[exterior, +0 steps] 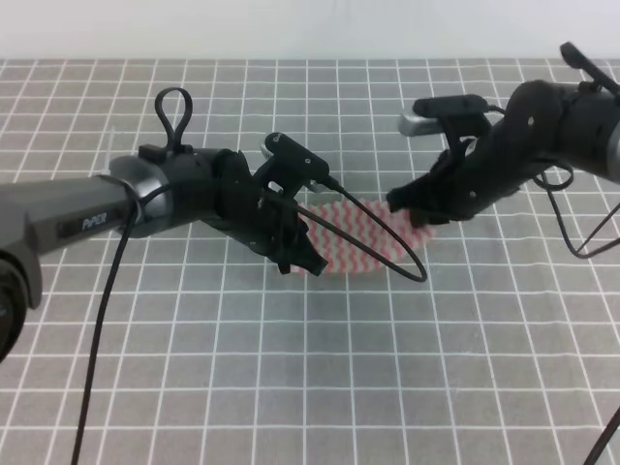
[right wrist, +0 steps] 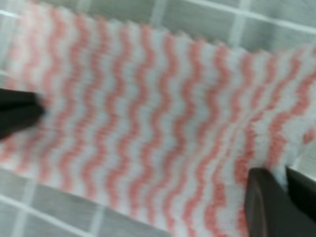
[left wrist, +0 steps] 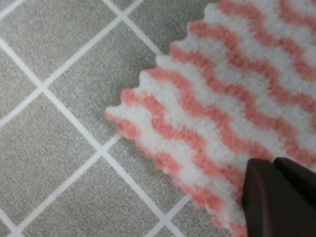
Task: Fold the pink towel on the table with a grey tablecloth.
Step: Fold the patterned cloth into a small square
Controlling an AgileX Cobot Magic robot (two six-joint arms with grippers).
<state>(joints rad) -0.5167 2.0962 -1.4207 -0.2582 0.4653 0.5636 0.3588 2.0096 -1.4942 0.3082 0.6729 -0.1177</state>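
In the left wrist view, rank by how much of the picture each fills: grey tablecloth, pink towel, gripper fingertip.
1. Grey tablecloth and pink towel: similar shares, too close to rank.
2. Left gripper's fingertip, a small dark corner, enlarged by nearness to the camera.

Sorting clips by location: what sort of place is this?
Probably a robot lab bench: grey cloth with a white grid, two black arms, left hand, right hand, on a pink-and-white wavy-striped towel.
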